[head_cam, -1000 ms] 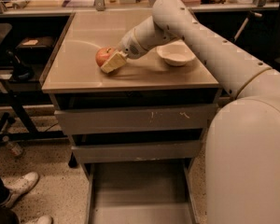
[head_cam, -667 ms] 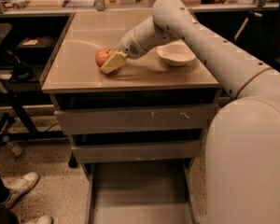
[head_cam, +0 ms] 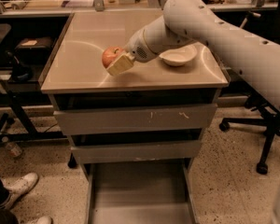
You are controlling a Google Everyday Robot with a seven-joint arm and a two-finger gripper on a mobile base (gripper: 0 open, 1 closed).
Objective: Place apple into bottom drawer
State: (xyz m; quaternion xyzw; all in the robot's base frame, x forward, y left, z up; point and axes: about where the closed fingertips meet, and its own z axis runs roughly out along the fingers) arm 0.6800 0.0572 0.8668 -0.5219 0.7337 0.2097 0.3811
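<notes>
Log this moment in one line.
gripper: at apple, over cabinet top | bottom drawer: open, apple not in | bowl: right of apple

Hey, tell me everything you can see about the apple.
The apple is small, round and red with a yellowish patch, and its skin looks smooth. It is at the front left of the tan cabinet top, left of the white bowl. The claw is against its right front side, covering part of it.
</notes>
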